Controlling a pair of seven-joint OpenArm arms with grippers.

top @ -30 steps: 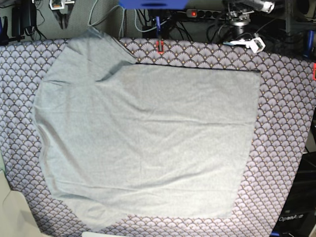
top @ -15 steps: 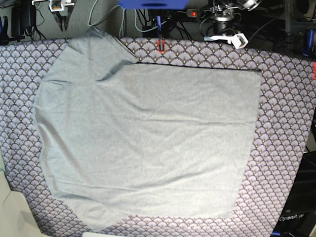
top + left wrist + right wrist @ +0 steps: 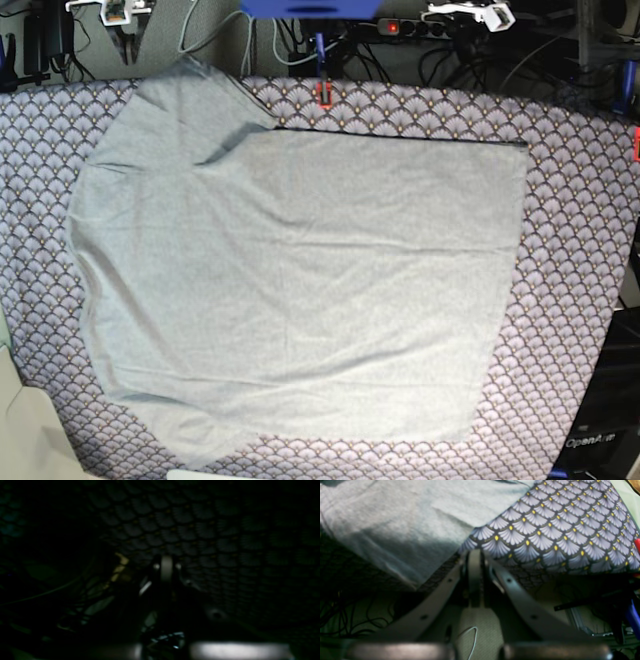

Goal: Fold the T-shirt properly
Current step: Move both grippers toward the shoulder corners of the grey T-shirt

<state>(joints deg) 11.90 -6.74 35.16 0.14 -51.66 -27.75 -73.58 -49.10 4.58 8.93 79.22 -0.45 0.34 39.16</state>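
A: Where is the T-shirt point(image 3: 300, 290)?

B: Flat on the tablecloth point(image 3: 580, 250), just ahead and left of the clenched, empty right gripper point(image 3: 475, 562). The left gripper point(image 3: 166, 567) is clenched too.

A: How will it handle?

B: Probably soft, light. Better pinch the sleeve edge.

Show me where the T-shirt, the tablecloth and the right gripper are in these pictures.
T-shirt point(image 3: 300, 290): base view, middle of the spread grey body.
Tablecloth point(image 3: 580, 260): base view, bare patterned strip beside the shirt's straight edge.
Right gripper point(image 3: 475, 555): right wrist view, tips of the shut fingers.
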